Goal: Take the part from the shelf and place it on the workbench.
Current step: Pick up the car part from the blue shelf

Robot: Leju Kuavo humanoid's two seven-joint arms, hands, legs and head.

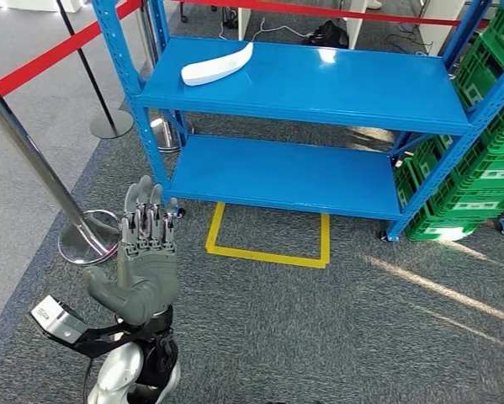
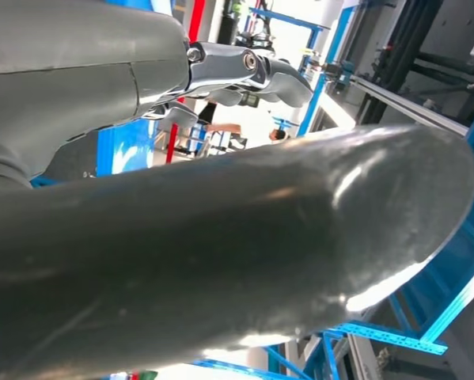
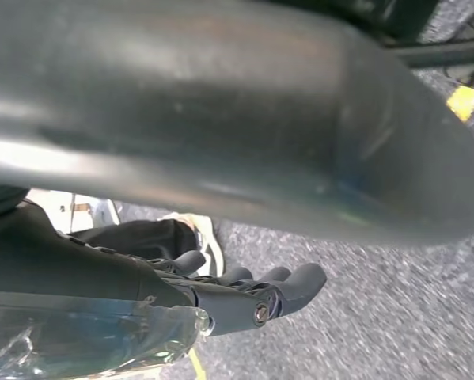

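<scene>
At the lower left of the head view, the left robot hand [image 1: 149, 252] is raised upright, palm towards the camera, over the grey carpet, its fingers straight and a little apart, with nothing held. Ahead of it and a little to the right, well apart, the white part [image 1: 216, 66] lies flat on the upper deck of the blue shelf [image 1: 338, 93], near that deck's left end. The part is long and slim; its long axis runs roughly along the shelf front, slightly slanted, the narrower upturned tip pointing right and away, the blunter end nearer the left upright. The left arm is judged the nearer one for the reach. The right robot hand [image 3: 240, 297] is seen in its wrist view hanging over the carpet, fingers loosely extended, nothing gripped.
</scene>
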